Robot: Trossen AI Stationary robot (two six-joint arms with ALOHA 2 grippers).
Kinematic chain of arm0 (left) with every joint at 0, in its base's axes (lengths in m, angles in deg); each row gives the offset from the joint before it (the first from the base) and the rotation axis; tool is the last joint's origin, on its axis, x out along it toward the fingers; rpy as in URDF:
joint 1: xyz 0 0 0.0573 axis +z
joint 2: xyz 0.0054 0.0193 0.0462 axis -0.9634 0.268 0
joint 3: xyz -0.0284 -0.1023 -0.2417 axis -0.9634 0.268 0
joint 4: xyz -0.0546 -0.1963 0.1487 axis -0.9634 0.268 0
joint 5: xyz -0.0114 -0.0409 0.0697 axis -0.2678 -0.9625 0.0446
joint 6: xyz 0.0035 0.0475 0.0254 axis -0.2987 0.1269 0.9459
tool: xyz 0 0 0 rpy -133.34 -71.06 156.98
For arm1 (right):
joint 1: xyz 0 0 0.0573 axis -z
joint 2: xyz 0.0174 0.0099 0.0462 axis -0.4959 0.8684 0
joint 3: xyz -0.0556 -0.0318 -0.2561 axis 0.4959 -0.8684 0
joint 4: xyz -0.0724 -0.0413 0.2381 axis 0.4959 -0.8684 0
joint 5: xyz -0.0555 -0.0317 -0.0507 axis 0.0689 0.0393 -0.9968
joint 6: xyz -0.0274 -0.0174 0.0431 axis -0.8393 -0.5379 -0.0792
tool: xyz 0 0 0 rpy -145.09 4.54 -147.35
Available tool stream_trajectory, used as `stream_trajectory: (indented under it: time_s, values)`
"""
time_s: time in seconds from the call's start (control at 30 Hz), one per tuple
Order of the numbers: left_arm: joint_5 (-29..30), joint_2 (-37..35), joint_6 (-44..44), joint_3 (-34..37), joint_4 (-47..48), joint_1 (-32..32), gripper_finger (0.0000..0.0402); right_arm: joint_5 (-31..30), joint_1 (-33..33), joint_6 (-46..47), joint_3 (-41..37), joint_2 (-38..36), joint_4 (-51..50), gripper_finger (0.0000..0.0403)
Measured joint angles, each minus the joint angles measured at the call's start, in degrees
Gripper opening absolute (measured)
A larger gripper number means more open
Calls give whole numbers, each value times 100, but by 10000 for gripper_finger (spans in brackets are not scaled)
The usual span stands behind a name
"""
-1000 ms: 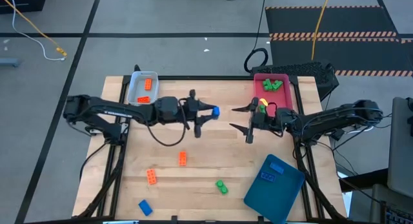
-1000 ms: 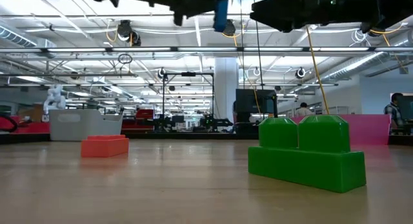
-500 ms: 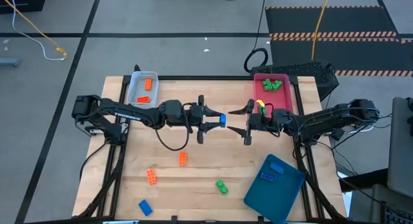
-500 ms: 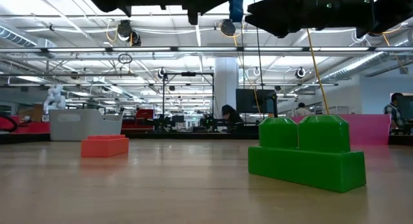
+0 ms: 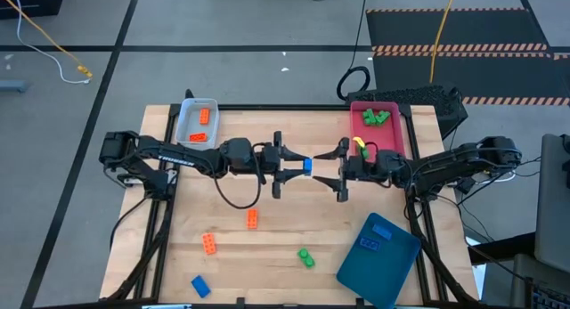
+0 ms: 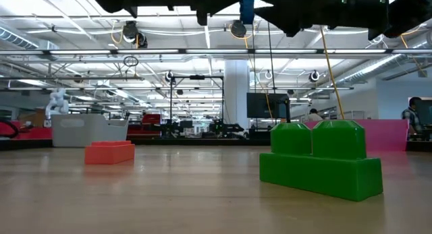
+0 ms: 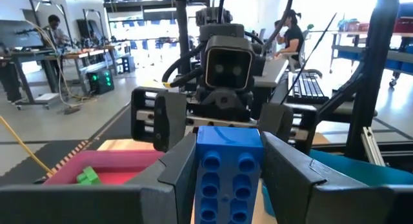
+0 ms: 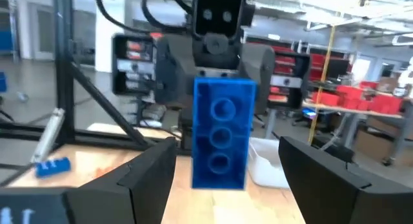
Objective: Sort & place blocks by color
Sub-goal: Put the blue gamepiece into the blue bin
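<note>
High view gives you both arms meeting over mid-table: left gripper [image 5: 297, 164] clamps a blue block [image 5: 307, 165], right gripper [image 5: 339, 173] spread wide just beside it. Right wrist view alone shows you that block [image 8: 222, 133] sitting between its parted fingers [image 8: 148, 174]

A blue block [image 5: 306, 165] is being held by dark fingers [image 7: 177, 166]; green blocks [image 5: 375, 117] are being shown in a pink tray [image 5: 397, 131]
</note>
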Motion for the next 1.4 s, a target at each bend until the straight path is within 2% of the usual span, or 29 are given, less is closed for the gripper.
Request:
stream_trajectory:
  time_s: [0.13,0.73,0.9,1.07,1.17,1.4]
  values:
    - [0,0,60,0,0,-2,147,218,5,100,88,18,-10,270]
    - [-5,0,108,0,-39,-46,147,162,18,-61,416,710,242,267]
    - [-9,0,146,0,-18,-74,147,24,20,-164,416,708,240,223]
    - [0,0,194,0,70,-66,150,38,17,-439,416,702,98,127]
    - [43,0,177,0,155,-70,165,32,17,-513,418,675,-114,127]
    - [390,-300,395,-2,393,-20,222,-288,-1,-551,410,275,-1500,127]
